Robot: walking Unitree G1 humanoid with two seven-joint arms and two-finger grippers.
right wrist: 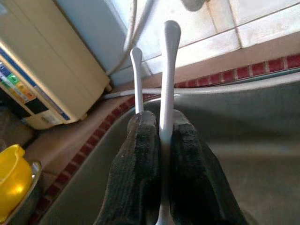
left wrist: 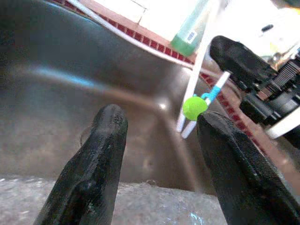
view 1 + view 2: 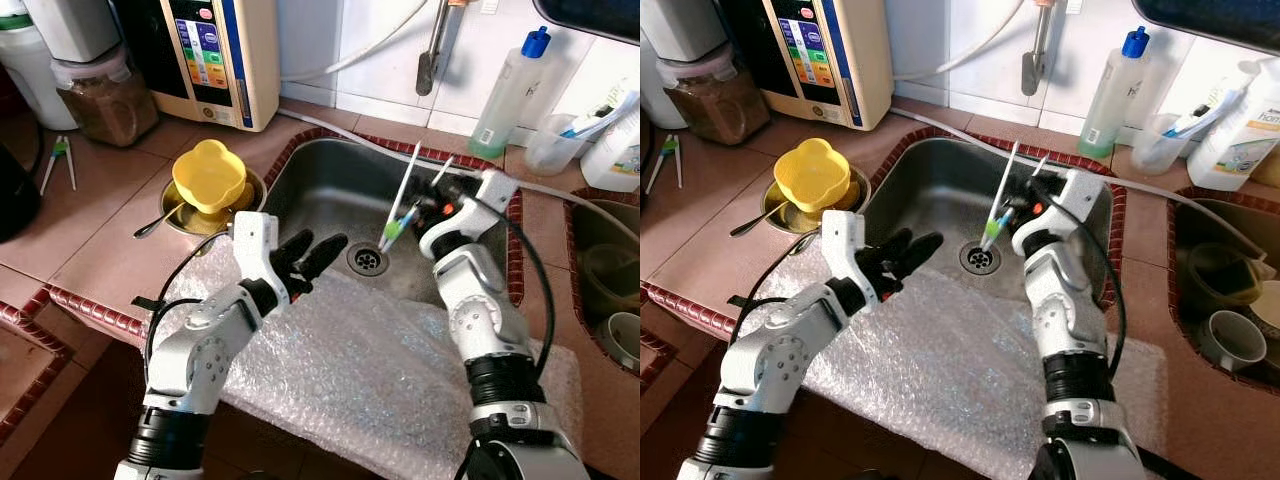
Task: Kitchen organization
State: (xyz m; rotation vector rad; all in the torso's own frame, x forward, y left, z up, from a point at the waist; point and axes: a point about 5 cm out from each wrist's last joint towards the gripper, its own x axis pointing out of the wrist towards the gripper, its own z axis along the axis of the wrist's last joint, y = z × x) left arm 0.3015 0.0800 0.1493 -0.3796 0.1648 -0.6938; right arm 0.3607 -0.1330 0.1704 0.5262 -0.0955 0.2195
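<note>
Holding a pair of white training chopsticks (image 3: 402,205) over the steel sink (image 3: 330,190), the right gripper (image 3: 432,205) has its two black fingers pressed together on one stick, clamping it partway along; the second stick rides beside the fingers, joined to the first by a green-and-blue connector lower down. These look light, thin and stiff, and smooth plastic is likely to be slippery, more so if wet, so a pinch near the connector, where both sticks are tied together, seems the surest hold; a grip on one stick alone could let the pair swivel. The tips hang just above the drain (image 3: 368,260), at about 1 o'clock from it.

At 9 o'clock from the drain, the left gripper (image 3: 305,262) hovers with fingers spread apart, holding nothing, above a sheet of bubble wrap (image 3: 380,370) draped over the front of the desk (image 3: 110,240). Terracotta tiles cover the desk. At 10 o'clock from the sink sits a yellow cup (image 3: 208,175) in a metal bowl; at 1 o'clock stands a soap bottle (image 3: 508,95).
</note>
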